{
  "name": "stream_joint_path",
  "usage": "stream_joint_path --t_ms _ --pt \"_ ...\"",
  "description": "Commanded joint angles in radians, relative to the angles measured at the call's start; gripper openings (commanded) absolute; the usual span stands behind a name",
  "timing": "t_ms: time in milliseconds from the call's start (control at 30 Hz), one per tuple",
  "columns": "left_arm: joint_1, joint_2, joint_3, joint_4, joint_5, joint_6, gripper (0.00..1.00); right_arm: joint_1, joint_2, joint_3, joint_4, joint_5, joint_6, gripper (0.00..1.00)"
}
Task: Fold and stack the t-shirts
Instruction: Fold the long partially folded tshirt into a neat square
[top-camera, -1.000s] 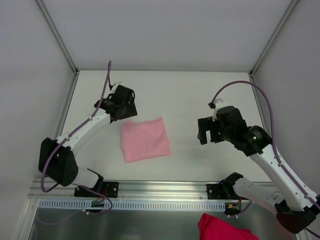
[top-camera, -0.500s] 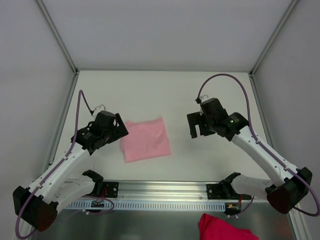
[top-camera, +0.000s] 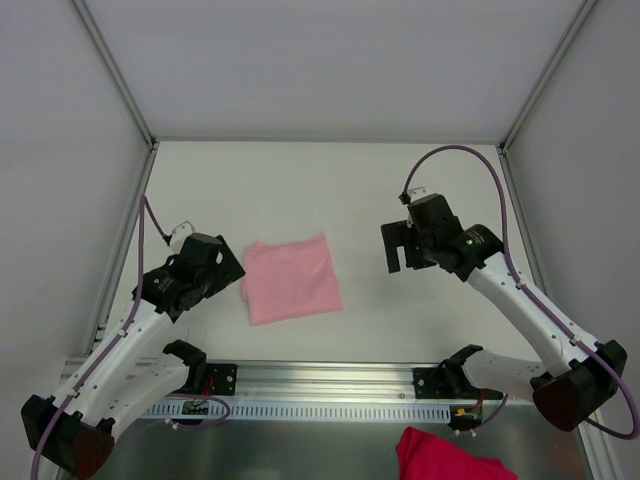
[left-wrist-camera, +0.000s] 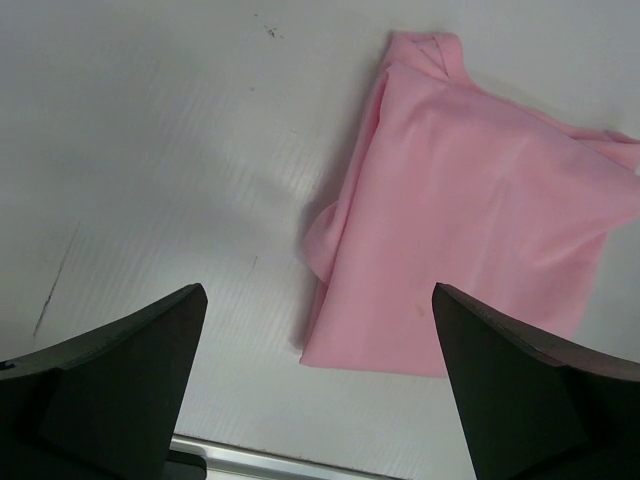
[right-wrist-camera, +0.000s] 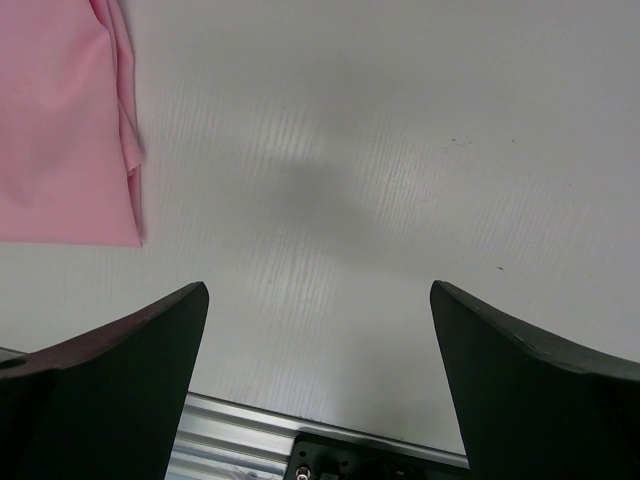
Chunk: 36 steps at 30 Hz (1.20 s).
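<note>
One pale-pink t-shirt (top-camera: 292, 279) lies folded into a rough rectangle on the white table, left of centre. My left gripper (top-camera: 228, 270) hovers just off the shirt's left edge, open, with nothing between its fingers. In the left wrist view the t-shirt (left-wrist-camera: 470, 200) fills the upper right, and its near corner lies between the wide-spread jaws of the left gripper (left-wrist-camera: 318, 300). My right gripper (top-camera: 398, 256) is open and empty over bare table to the right of the shirt. In the right wrist view, the right gripper (right-wrist-camera: 320, 295) frames bare table, with the t-shirt's edge (right-wrist-camera: 60, 130) at the upper left.
A darker magenta cloth (top-camera: 450, 462) lies below the aluminium rail (top-camera: 330, 378) at the near edge. Grey walls and metal frame posts (top-camera: 120, 85) close in the table on the left, back and right.
My left gripper opened and drew back from the shirt's far-left corner toward the near left. The right gripper shifted slightly left and farther back. The shirt stays put.
</note>
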<state>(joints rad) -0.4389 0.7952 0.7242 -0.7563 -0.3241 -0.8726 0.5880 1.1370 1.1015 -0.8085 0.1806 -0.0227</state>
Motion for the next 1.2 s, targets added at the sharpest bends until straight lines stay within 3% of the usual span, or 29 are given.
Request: stream_joint_path --t_ms 0,600,1167 --pt "0.026 -0.019 -0.034 0.012 -0.029 -0.022 0.99 -0.028 -0.043 0.037 -0.012 0.022 -0.020 1.00" --pt "0.265 0.036 -0.095 0.106 0.097 0.075 0.99 -0.128 -0.043 0.015 -0.003 -0.066 -0.049 1.00" --pt "0.282 0.076 -0.080 0.143 0.145 0.092 0.99 -0.134 -0.051 -0.009 0.019 -0.070 -0.040 1.00"
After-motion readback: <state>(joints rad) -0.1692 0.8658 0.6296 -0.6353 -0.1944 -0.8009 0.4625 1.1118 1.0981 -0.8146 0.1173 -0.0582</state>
